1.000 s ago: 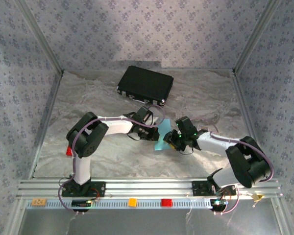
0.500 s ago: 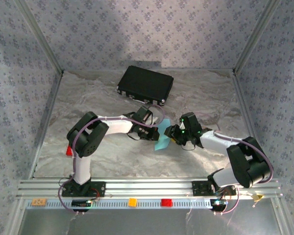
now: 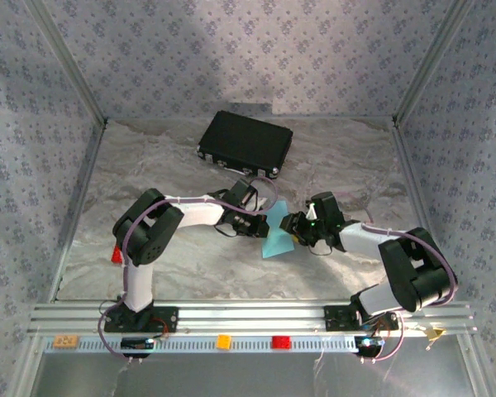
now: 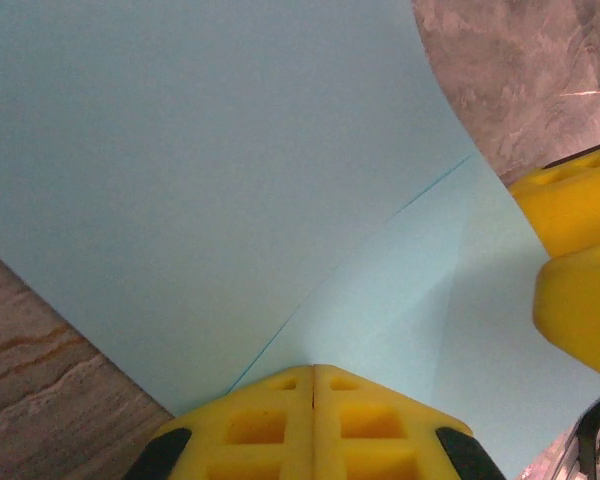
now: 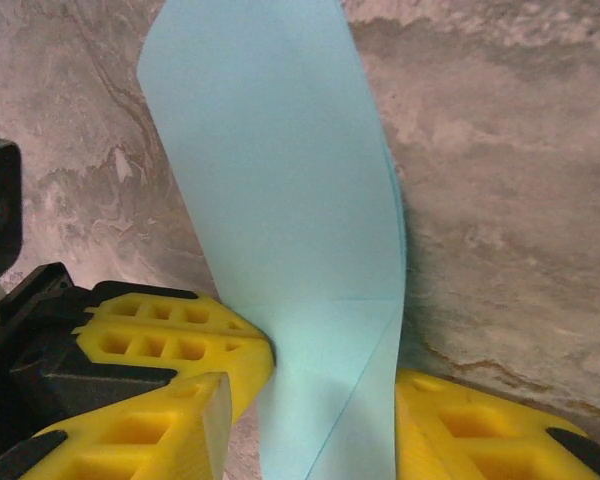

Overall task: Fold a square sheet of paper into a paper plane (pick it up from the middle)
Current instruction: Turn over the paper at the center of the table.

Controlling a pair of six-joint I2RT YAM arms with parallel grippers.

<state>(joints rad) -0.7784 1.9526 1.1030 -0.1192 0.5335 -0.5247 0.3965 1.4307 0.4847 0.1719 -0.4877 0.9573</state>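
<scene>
The square sheet of paper is light blue, creased and partly folded, and stands up off the table mid-scene between the two grippers. It is a folded sheet, not a slim plane shape. My left gripper is shut on one edge of it; in the left wrist view its yellow fingertips meet on the paper. My right gripper faces it from the right. In the right wrist view the paper rises between that gripper's spread jaws, and a gap shows beside its left finger.
A black rectangular case lies at the back of the table, well beyond both arms. The table surface is flat, grey and marble-patterned, bounded by patterned walls and a metal rail at the near edge.
My right gripper has moved slightly back and turned, its jaws straddling the paper. The paper is still at about the same height. The left gripper has stayed put.
</scene>
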